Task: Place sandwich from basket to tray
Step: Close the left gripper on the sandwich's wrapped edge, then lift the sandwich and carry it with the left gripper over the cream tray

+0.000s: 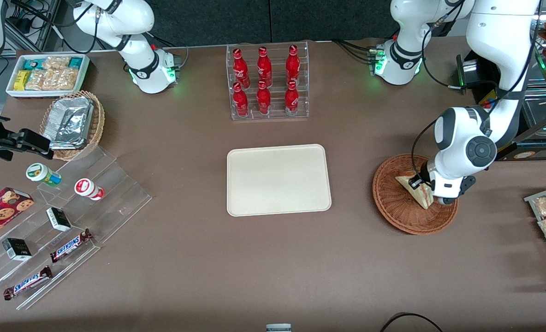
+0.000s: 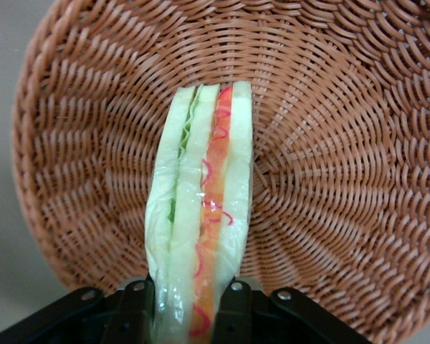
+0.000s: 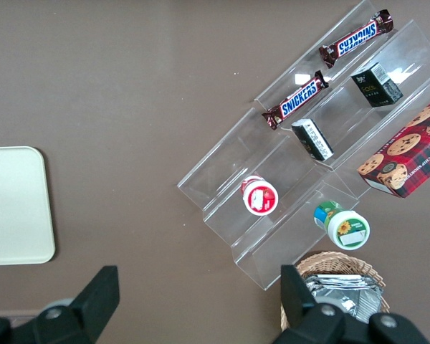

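Left wrist view showed the gripper [image 2: 188, 315] jaws closed across the sandwich [image 2: 201, 215] faces, wedge standing on edge inside the basket [image 2: 330, 143], filling stripe unsquashed for lifting.

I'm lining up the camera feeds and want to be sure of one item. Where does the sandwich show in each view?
Front view: the sandwich lies in the basket, at the working arm's end of the table, with the pincer on it.
Left wrist view: sandwich cut edge up, pinched by the pincer.
Right wrist view: not in it.
Shared landmark: the basket.
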### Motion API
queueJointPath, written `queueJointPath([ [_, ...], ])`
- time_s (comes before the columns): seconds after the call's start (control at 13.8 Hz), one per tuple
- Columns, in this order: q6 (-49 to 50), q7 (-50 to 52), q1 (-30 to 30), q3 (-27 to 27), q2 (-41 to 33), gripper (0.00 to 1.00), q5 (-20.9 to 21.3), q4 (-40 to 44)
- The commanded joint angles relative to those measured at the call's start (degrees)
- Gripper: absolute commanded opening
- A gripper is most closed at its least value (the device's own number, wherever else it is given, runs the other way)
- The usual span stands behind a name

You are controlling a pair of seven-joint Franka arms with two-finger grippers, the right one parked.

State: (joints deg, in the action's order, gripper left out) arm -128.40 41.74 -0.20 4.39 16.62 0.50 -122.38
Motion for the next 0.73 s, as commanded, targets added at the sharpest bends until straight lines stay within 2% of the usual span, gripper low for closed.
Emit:
queueJointPath([
  [0.0,7.97,1.06,-1.12,-0.17,0.35,0.0,-0.41,6.87],
  [0.44,15.19,0.01,-7.79,0.09,0.17,0.0,-0.32,15.75],
  [0.65,15.73,0.97,-14.72,0.27,0.87,0.0,-0.41,17.87],
])
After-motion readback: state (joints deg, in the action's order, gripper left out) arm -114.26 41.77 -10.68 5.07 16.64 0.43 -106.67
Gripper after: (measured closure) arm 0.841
